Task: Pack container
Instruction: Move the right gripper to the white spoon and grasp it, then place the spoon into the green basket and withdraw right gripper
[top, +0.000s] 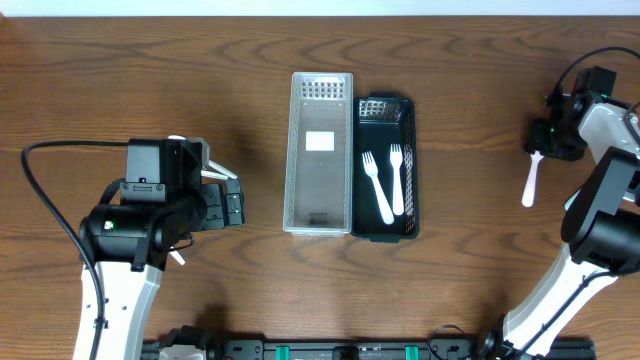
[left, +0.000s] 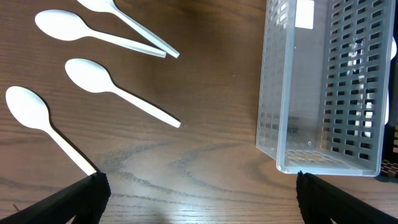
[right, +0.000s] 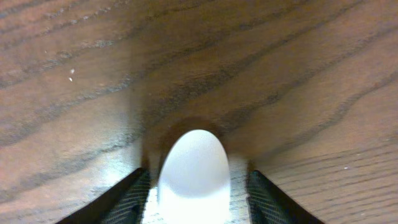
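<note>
White utensil (right: 194, 168) sat between the right gripper's still-open fingers out on open table (top: 470, 80) — well apart from the black tray (top: 411, 160) holding two forks (top: 376, 185). Left gripper (left: 199, 193) gaped wide between spoons (left: 93, 74) and the clear basket (left: 273, 93), its label (top: 319, 141) unreadable.

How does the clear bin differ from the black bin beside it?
The clear bin is pale and see-through; the black bin is dark. The clear bin holds no cutlery, while the black bin holds two white forks. The clear bin looks wider and longer than the black bin. Both are slotted rectangular bins, side by side.
</note>
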